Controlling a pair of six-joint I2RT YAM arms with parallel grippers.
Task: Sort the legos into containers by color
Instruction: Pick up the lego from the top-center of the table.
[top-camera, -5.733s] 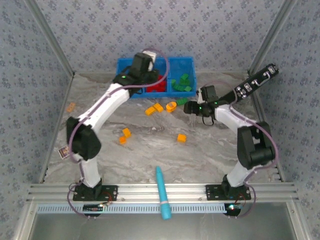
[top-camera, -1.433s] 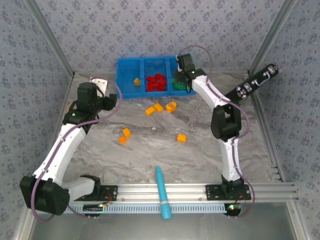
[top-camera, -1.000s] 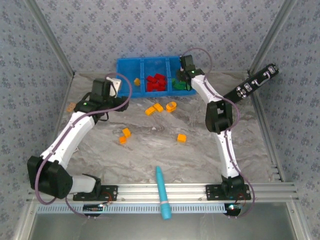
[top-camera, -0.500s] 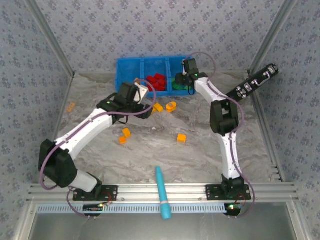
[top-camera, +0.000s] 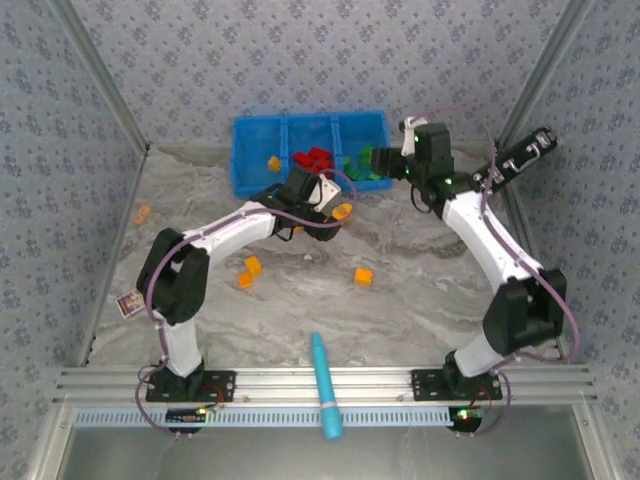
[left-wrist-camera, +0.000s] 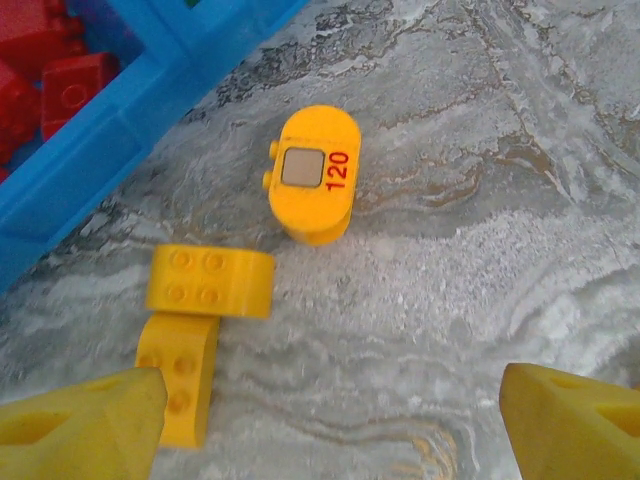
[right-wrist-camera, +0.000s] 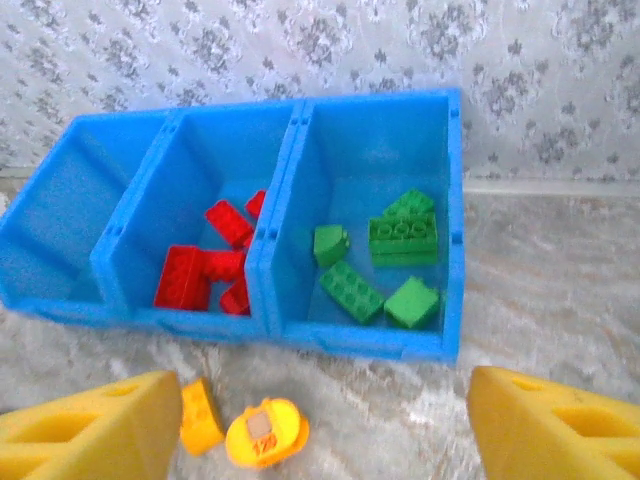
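Note:
The blue bin (top-camera: 258, 128) stands at the back, with red legos (right-wrist-camera: 215, 265) in its middle compartment and green legos (right-wrist-camera: 390, 260) in its right one. One orange lego (top-camera: 272, 162) lies in the left compartment. My left gripper (left-wrist-camera: 325, 430) hovers open just in front of the bin, nothing between its fingers. Ahead of it lie two orange-yellow legos (left-wrist-camera: 210, 282) and a rounded orange piece marked 120 (left-wrist-camera: 312, 175). My right gripper (right-wrist-camera: 320, 435) is open and empty, near the bin's right front corner (top-camera: 385, 162).
Loose orange legos lie at mid-table (top-camera: 253, 265), (top-camera: 363, 276) and far left (top-camera: 142, 213). A teal pen (top-camera: 325, 385) rests on the front rail. A long black device (top-camera: 510, 160) leans at the right wall.
My left arm swung from the left side across to the orange pieces before the bin. My right gripper opened over the green compartment and drew back to the right.

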